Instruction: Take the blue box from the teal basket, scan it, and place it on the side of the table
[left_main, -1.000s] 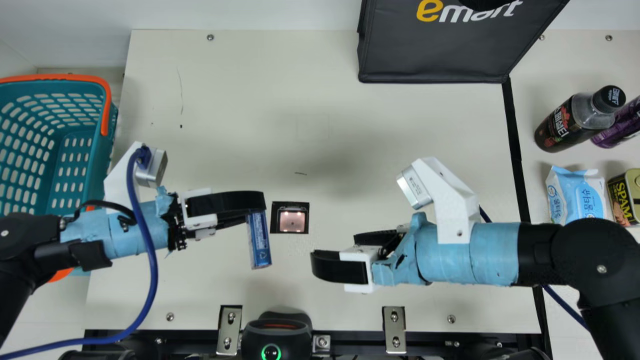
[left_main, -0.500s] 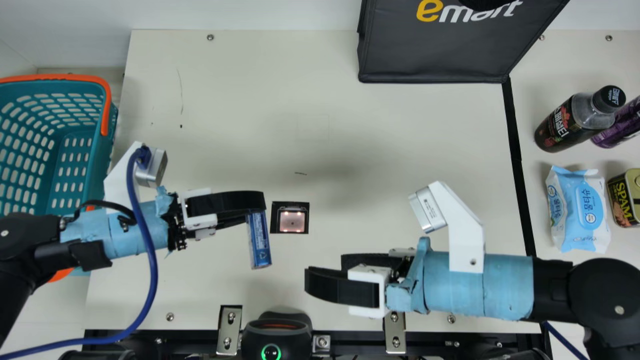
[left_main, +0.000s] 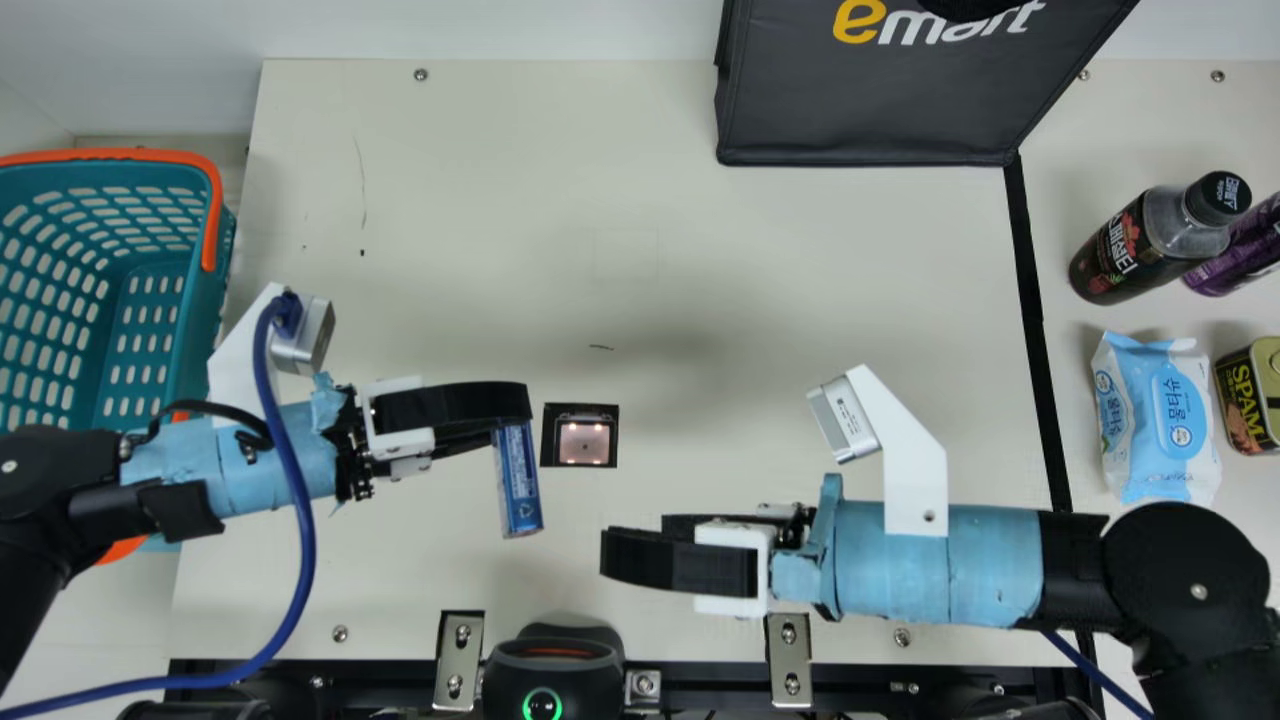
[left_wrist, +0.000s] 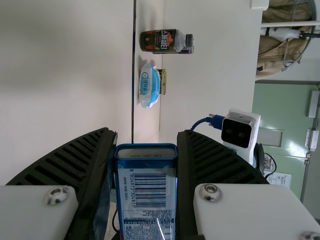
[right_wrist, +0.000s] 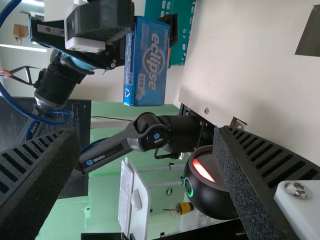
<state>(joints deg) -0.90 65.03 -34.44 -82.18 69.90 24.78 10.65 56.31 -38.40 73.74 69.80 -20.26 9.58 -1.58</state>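
1. Steady the slim blue rectangular box (left_main: 518, 485), held in the black ribbed left end effector (left_wrist: 146, 136) and jutting past its fingertips.
2. Line up the black ribbed right end effector (right_wrist: 145, 135), wide and empty, with the box's free end, ahead and apart.
3. Likely handing over: close squarely, then release from the left.

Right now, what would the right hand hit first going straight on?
Probably the blue box, near its free end; depth is unclear, so the right hand might just skim past.
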